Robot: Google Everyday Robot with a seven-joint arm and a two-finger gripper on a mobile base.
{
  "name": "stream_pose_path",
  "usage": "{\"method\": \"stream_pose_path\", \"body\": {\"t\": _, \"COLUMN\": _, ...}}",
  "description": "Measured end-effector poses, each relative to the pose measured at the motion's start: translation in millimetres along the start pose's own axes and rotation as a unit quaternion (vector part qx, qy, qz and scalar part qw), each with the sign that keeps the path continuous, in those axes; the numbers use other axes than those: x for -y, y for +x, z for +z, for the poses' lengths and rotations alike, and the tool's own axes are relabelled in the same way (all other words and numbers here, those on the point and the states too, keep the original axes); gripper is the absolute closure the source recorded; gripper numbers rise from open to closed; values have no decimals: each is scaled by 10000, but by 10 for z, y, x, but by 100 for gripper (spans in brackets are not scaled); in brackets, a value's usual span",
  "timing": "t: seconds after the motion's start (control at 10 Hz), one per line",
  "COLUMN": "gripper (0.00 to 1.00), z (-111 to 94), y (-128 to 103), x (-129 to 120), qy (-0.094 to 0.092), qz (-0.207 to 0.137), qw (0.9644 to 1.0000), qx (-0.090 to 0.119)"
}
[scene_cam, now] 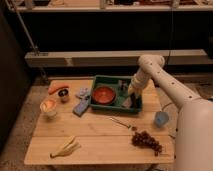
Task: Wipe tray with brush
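Note:
The dark green tray (114,79) sits at the back middle of the wooden table, with a red-orange bowl (103,95) in its left half. My white arm comes down from the right, and the gripper (128,98) is over the tray's right half, well above the floor. A pale patch right under it looks like the brush (125,103), mostly hidden by the gripper. Whether the brush is held does not show.
Left of the tray lie a blue-grey sponge (81,107), a carrot (57,87), a small dark cup (63,95) and a pale bowl (48,106). In front are a thin metal utensil (122,122), grapes (146,141), a blue cup (161,118) and a banana (65,147).

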Motion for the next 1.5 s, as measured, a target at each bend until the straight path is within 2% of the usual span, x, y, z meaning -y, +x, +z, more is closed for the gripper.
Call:
{"method": "stream_pose_path", "body": {"t": 0.2, "gripper": 100, "z": 22, "y": -53, "x": 139, "qy": 110, "qz": -148, "qw": 9998, "qx": 48}}
{"method": "stream_pose_path", "body": {"t": 0.6, "gripper": 100, "z": 28, "y": -179, "x": 178, "qy": 183, "qz": -262, "qw": 9994, "qx": 123}}
{"method": "stream_pose_path", "body": {"t": 0.9, "gripper": 100, "z": -9, "y": -313, "x": 80, "qy": 88, "qz": -288, "qw": 9994, "qx": 178}}
{"method": "stream_pose_path", "body": {"t": 1.5, "gripper": 100, "z": -27, "y": -359, "x": -194, "qy": -183, "qz": -154, "qw": 9994, "qx": 247}}
